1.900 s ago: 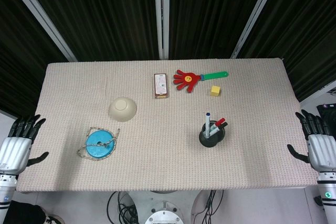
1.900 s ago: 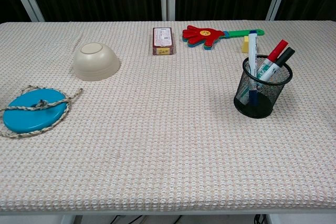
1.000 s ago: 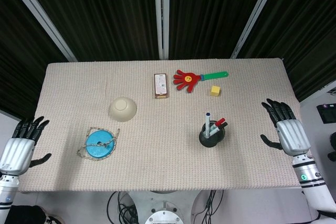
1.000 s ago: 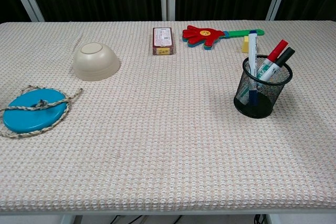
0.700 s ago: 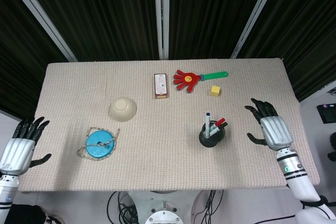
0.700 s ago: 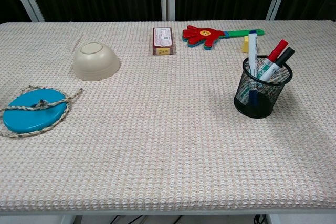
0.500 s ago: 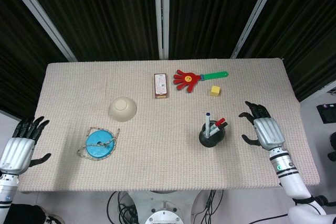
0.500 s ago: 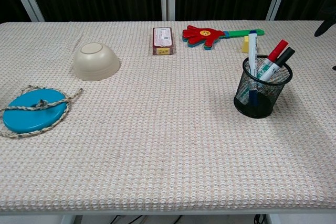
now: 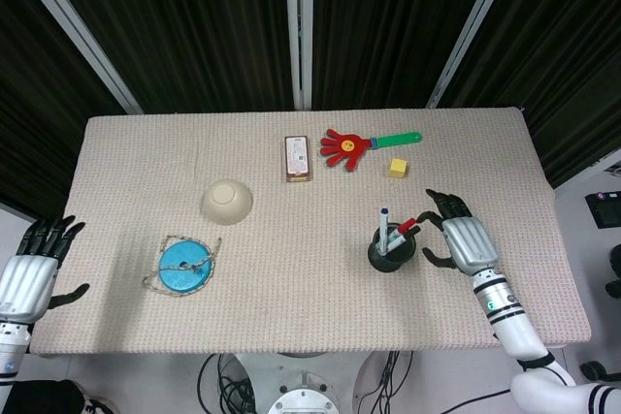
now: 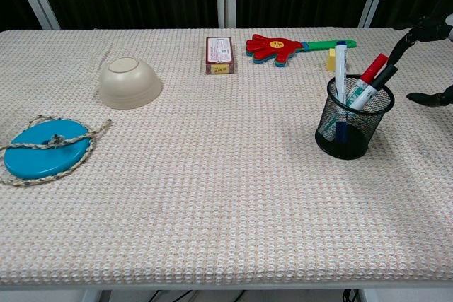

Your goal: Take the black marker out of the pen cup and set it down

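Black wire mesh forms the pen cup (image 9: 392, 254), which is seen upright on the right half of the desk (image 9: 291, 278), on its woven beige cover. Three markers are held in it, two leaning toward the right: the black marker (image 10: 385, 75) with its cap above the rim on the cup's right side, a red-capped marker (image 10: 373, 66) just beside it, and a blue-capped marker (image 10: 340, 68) standing more upright on the left.

Right hand (image 9: 460, 236) is seen just beside the cup on its right, palm down, fingers (image 10: 410, 33) spread and curved, nothing held. In the chest view a fingertip is seen very close to the black marker's cap; whether contact is made cannot be told. Thumb (image 10: 433, 97) is held apart, lower, to the right of the cup.

Left hand (image 9: 27, 273) is seen at the desk's near-left edge, off the cover, fingers apart, nothing in it.

Elsewhere on the desk: a cream bowl (image 9: 228, 201) turned upside down, left of centre; a blue disc (image 9: 185, 267) with a rope (image 10: 95, 131) laid across it, near the left front; a small brown packet (image 9: 298, 158) at the far middle; a red hand-shaped clapper (image 9: 349, 147) with a green handle beside it; a yellow cube (image 9: 398, 168) just in front of the handle.
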`<act>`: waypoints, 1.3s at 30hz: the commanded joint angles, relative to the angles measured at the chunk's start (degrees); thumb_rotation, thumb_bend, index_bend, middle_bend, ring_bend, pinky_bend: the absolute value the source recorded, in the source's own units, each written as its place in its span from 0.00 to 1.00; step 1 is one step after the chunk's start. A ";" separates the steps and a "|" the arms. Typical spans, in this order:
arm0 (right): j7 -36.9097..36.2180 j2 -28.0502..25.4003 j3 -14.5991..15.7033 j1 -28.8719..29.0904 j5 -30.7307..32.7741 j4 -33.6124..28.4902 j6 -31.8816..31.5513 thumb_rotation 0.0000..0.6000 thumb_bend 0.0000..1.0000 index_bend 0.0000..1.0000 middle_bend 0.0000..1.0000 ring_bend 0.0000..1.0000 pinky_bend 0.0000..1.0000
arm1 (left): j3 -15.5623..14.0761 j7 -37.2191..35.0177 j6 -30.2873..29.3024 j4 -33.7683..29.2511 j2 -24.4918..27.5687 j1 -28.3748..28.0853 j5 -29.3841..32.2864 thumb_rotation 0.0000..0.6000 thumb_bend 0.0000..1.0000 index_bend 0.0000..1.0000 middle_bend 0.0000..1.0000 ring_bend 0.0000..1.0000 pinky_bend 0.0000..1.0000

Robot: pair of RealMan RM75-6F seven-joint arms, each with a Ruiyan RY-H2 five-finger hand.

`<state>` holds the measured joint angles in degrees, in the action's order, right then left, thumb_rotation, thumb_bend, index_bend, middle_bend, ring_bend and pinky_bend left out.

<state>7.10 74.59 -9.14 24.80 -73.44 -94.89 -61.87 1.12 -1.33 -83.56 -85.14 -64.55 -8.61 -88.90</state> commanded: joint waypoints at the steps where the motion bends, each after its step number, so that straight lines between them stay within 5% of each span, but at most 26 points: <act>1: 0.19 0.20 -0.10 0.26 0.01 -0.24 -0.11 1.00 0.24 0.35 0.00 0.00 0.00 | 0.00 -0.12 -0.12 0.17 -0.05 0.12 0.06 1.00 0.13 0.10 0.04 0.00 0.00; 39: 1.27 1.67 0.64 1.62 0.41 0.13 -1.70 1.00 0.30 0.52 0.01 0.00 0.00 | 0.07 -0.56 -0.09 0.93 -0.36 0.33 0.40 1.00 0.13 0.10 0.04 0.00 0.00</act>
<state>8.36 76.26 -8.50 26.43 -73.03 -94.74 -63.56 1.19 -1.89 -83.65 -84.21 -64.92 -8.27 -88.49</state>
